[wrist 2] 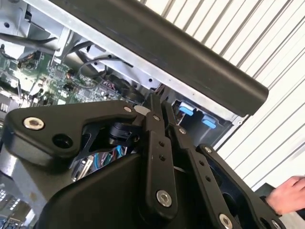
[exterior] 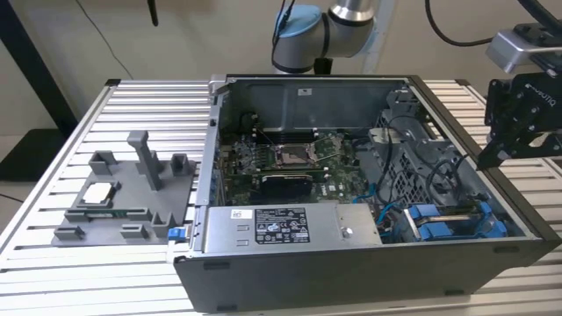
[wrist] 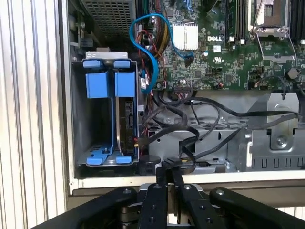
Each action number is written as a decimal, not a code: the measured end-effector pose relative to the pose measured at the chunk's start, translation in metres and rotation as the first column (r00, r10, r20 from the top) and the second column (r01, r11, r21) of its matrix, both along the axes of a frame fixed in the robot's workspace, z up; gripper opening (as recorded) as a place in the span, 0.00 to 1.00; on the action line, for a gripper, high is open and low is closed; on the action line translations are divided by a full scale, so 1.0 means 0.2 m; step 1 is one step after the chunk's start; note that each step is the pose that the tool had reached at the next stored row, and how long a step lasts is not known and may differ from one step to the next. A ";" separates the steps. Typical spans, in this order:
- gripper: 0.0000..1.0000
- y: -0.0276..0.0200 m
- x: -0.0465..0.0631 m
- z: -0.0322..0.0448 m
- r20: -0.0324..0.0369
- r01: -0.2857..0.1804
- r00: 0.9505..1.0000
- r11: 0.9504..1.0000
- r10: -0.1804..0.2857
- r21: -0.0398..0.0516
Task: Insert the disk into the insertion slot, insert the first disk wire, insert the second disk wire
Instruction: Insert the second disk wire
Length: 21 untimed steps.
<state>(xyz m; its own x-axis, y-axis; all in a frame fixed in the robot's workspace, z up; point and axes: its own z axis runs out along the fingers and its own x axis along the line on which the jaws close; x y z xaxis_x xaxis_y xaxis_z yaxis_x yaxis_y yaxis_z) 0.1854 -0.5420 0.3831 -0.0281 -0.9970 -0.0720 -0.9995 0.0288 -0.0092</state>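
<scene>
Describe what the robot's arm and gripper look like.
The arm is silver-grey tubing with light blue joint caps and black cables looping beside it. The gripper is matte black: a boxy body with white lettering, and jointed finger links studded with silver screws in both wrist views.

In the exterior view the gripper [exterior: 488, 158] is cut off by the picture's edge. Well away from it, the arm [exterior: 307, 33] runs out past the top. In the first wrist view, ahead of the gripper's closed fingertips and off to one side, the disk [wrist: 125, 125] stands edge-on in its blue carrier [wrist: 109, 86], so its label cannot be seen. The black cables [wrist: 190, 119] nearest the fingertips end out of sight behind them. In the second wrist view the gripper's body hides much of the case [wrist 2: 190, 57] interior. Behind the gripper, a hand [wrist 2: 286, 194] is cut off at the edge.
</scene>
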 end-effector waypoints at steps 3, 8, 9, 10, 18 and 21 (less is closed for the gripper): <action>0.16 -0.001 -0.03 0.002 0.000 0.000 1.000 1.000 0.000 0.000; 0.16 -0.001 -0.10 0.004 0.000 0.000 1.000 1.000 0.000 0.000; 0.16 -0.002 -0.12 0.005 0.000 0.000 1.000 1.000 0.000 0.000; 0.16 -0.001 -0.13 0.006 0.000 0.000 1.000 1.000 0.000 0.000; 0.16 -0.035 -0.25 0.010 0.000 0.000 1.000 1.000 0.000 0.000; 0.16 -0.070 -0.26 -0.005 0.000 0.000 1.000 1.000 0.000 0.002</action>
<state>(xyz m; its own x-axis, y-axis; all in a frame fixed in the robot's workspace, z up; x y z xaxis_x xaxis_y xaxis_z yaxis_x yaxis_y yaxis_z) 0.1327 -0.5559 0.3821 -0.0280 -0.9969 -0.0740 -0.9995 0.0288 -0.0093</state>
